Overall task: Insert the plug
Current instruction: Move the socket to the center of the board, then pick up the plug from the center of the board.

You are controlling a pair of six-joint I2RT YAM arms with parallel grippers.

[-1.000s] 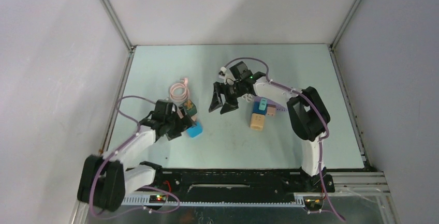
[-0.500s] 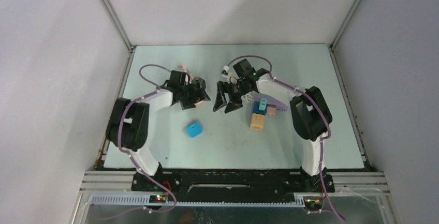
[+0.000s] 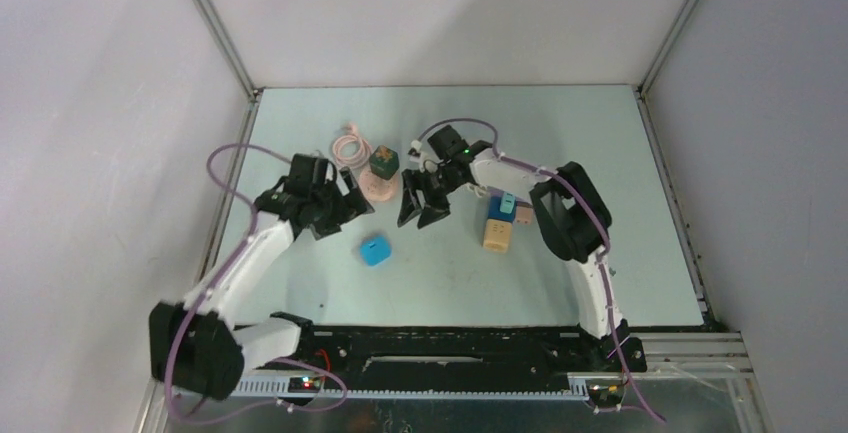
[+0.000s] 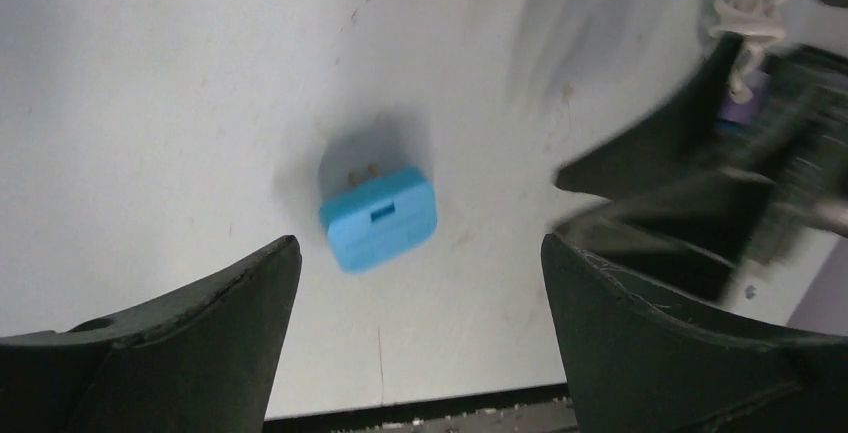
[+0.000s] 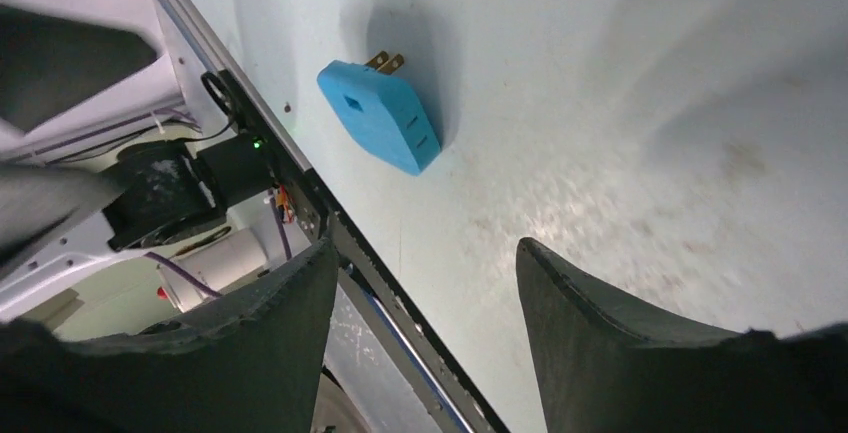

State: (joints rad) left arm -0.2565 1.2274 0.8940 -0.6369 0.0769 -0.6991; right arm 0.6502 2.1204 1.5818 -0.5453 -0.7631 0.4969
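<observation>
The blue plug [image 3: 375, 250] lies flat on the pale surface [image 3: 560, 133], near its middle, touched by neither arm. In the left wrist view its two brass prongs [image 4: 360, 171] point away from the camera, and its top face carries a small rectangular recess; any lettering there is too small to read.

The left tool [image 3: 345, 215] hangs above the surface just left of the plug and farther back. It is released, its dark fingers [image 4: 200, 343] spread wide with nothing between them. The right tool [image 3: 420, 215] hangs just right of the plug and farther back. It too is released and empty, and its fingers [image 5: 640, 353] frame bare surface with the plug off to one side.

Behind the two tools, a green cube [image 3: 383, 161] sits on a pink round base [image 3: 378, 189]. The cube has a pale mark on top that cannot be read. A coiled pink cable [image 3: 349, 143] lies just behind and left of the base.

To the right, well apart from the plug, a tan block [image 3: 497, 235] stands with a teal piece [image 3: 508, 202] close behind it. Their faces are too small to show any writing.
</observation>
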